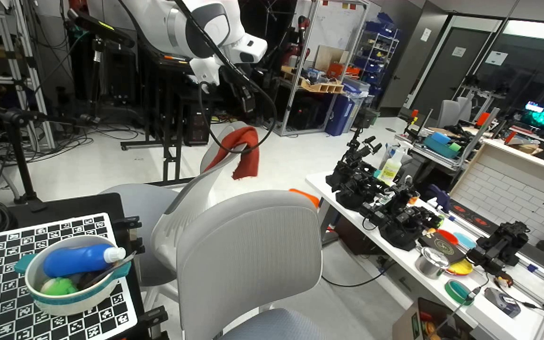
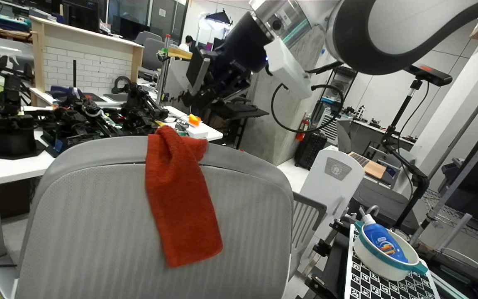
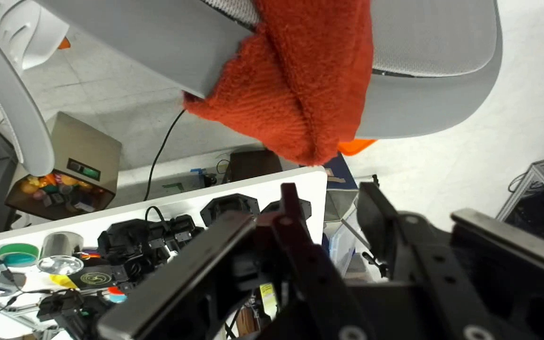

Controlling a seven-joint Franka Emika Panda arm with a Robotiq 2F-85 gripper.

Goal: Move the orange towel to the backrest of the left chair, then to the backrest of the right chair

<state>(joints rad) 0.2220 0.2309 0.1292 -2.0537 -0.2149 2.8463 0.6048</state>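
Hanging over the top edge of the backrest (image 2: 251,224) on the left chair (image 1: 182,205), the orange towel (image 2: 185,216) pointed downward in an exterior view, its long axis tilting toward the right edge; the wrist view showed me it plainly, folded over the backrest edge, and the gripper (image 3: 328,189), fingers parted, clear of the cloth

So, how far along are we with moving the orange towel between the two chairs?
Looks done: the first move, as the orange towel hangs over the back of the left chair.
In hand: nothing gripped; the gripper is open near the towel, apart from it in the wrist view.
Remaining: picking the towel up again and moving it to the right chair, whose back shows no towel.
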